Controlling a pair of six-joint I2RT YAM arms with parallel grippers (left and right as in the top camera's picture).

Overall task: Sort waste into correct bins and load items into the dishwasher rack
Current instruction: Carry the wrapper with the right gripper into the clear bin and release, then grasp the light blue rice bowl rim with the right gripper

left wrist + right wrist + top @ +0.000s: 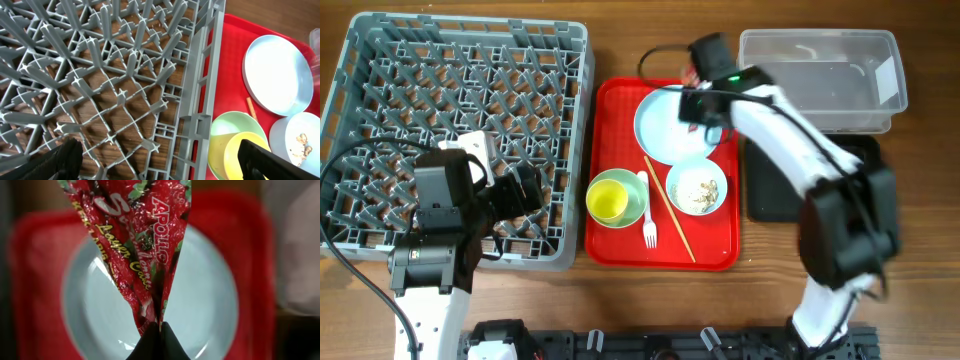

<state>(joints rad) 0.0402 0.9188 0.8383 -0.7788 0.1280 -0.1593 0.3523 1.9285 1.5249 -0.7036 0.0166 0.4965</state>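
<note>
My right gripper [160,330] is shut on the red snack wrapper [135,245] and holds it above the pale blue plate [665,125] on the red tray. In the overhead view this gripper [695,88] is near the tray's far edge, left of the clear tub [820,75]. The black tray [770,185] lies in front of the tub. My left gripper [160,162] is open and empty over the right edge of the grey rack [460,130]. The yellow cup [608,200] sits in the green bowl [630,190]. Crumbs lie in the blue bowl [697,188]. The fork [647,220] and chopstick [668,210] lie between the bowls.
The red serving tray [610,110] sits between the rack and the bins. The right arm reaches over the black tray and the tray's right side. A black cable loops near the red tray's far edge.
</note>
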